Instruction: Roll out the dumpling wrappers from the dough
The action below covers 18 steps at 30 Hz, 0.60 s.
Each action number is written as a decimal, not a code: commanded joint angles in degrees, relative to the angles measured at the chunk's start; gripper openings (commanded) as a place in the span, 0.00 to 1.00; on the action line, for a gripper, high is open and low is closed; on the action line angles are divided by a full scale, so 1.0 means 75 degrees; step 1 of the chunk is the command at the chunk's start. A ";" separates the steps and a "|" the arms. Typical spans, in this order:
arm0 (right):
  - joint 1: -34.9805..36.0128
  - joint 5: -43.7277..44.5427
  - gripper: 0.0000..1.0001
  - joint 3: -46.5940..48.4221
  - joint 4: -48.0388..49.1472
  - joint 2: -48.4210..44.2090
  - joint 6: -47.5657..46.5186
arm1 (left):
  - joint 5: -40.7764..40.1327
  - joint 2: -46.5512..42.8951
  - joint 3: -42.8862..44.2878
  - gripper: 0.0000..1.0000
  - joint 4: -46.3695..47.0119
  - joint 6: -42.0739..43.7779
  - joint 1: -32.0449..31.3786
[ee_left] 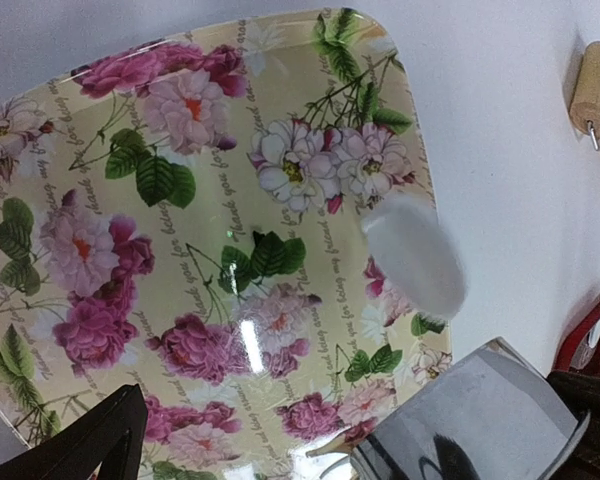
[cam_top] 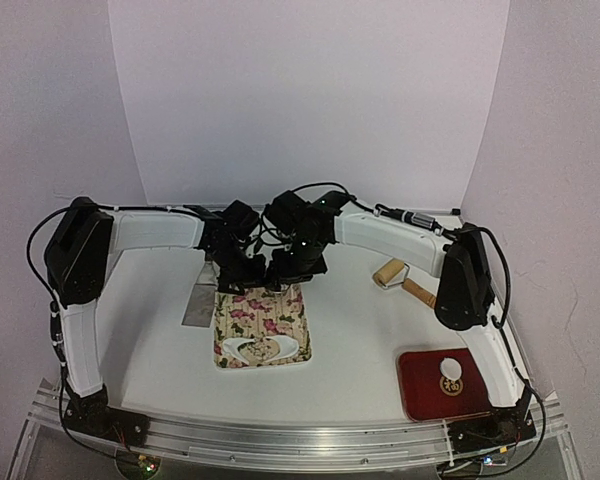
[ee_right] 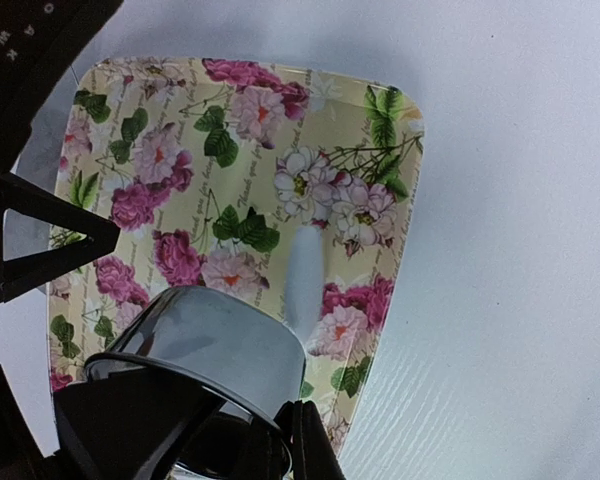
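The two arms are meeting over the far end of the flower tray (ee_left: 180, 270) in the middle of the table (cam_top: 360, 330). The right gripper (cam_top: 288, 266) is pressing its fingers together on the shiny metal ring cutter (ee_right: 215, 345) and holding it up over the tray. The left gripper (cam_top: 238, 272) is spreading its fingers wide and is holding nothing.

A small white dumpling wrapper (ee_left: 415, 255) is showing just past the rim of the ring cutter, over the pink flowers. It is looking blurry, so I cannot tell if it is lying on the tray or hanging in the air. From the right wrist it is looking like a thin strip, so it is probably tipping on its edge. It is round, so it has no long side to line up with.

The wrapper is sitting straight ahead of the right gripper, but that gripper is busy with the cutter. For the empty left gripper it is lying ahead and off to the right, so I think that arm is the one to reach for it.

The big dough sheet (cam_top: 262, 350) with holes is lying at the near end of the tray. One other wrapper (cam_top: 450, 368) is resting on the red tray (cam_top: 420, 375) on the right. The rolling pin (cam_top: 390, 273) is lying on the table, well apart.
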 commanded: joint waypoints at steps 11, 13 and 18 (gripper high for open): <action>-0.0105 0.1015 0.00 0.0752 -0.1091 -0.0092 0.0623 | -0.0331 -0.1429 -0.0675 1.00 0.0936 0.0346 0.0021; -0.0207 0.1087 0.00 0.0715 -0.1147 -0.0128 0.0703 | -0.0281 -0.1801 -0.0866 1.00 0.1028 0.0369 0.0018; -0.0492 0.1183 0.00 0.0528 -0.1237 -0.0248 0.0891 | -0.0374 -0.2853 -0.1460 1.00 0.1209 0.0265 0.0022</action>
